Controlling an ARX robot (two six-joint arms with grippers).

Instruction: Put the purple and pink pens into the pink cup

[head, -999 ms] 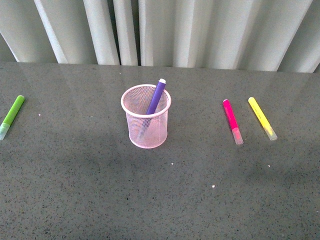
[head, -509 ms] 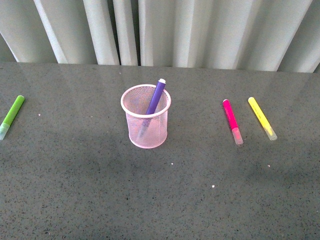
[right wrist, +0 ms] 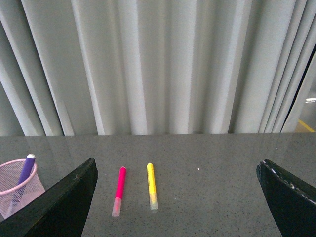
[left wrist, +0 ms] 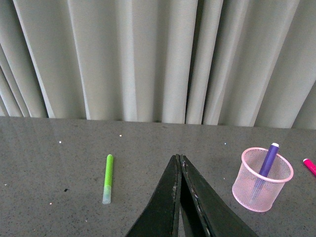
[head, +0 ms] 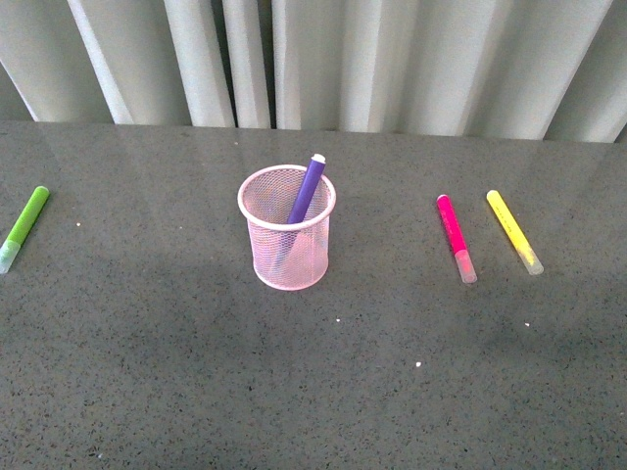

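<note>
The pink mesh cup (head: 287,241) stands mid-table with the purple pen (head: 306,188) leaning inside it, its end above the rim. The pink pen (head: 455,237) lies flat to the cup's right. Neither arm shows in the front view. In the left wrist view my left gripper (left wrist: 178,159) is shut and empty, with the cup (left wrist: 261,179) and purple pen (left wrist: 269,159) off to one side. In the right wrist view my right gripper (right wrist: 177,168) is wide open and empty, well back from the pink pen (right wrist: 119,190); the cup (right wrist: 17,187) shows at the edge.
A yellow marker (head: 513,230) lies just right of the pink pen, also in the right wrist view (right wrist: 151,185). A lime-green marker (head: 23,227) lies at the far left, also in the left wrist view (left wrist: 107,177). Grey curtains (head: 343,59) hang behind the dark table (head: 313,372).
</note>
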